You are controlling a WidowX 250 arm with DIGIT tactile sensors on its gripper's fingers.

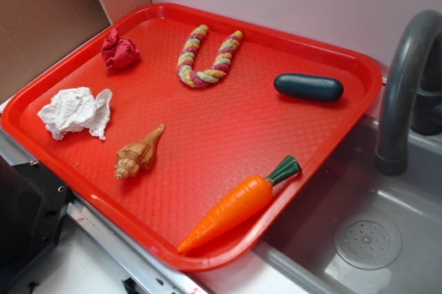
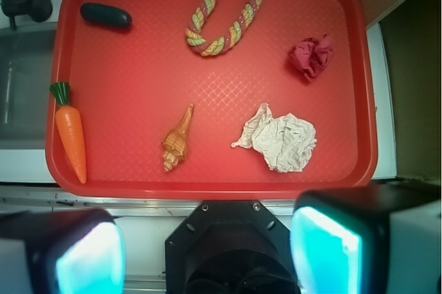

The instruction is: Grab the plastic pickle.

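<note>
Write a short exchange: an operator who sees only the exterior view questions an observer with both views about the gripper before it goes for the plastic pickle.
Operator: I see the plastic pickle but no gripper. Is it open?
Observer: Yes. In the wrist view the gripper is open, with nothing between its fingers.
Operator: Where is it?
Observer: Outside the red tray, beyond the long edge nearest the seashell and the crumpled white paper.

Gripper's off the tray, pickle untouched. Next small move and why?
Probably reach toward the tray's far left corner in the wrist view: the plastic pickle lies there alone, and the gripper, fingers apart, sits outside the near rim.
</note>
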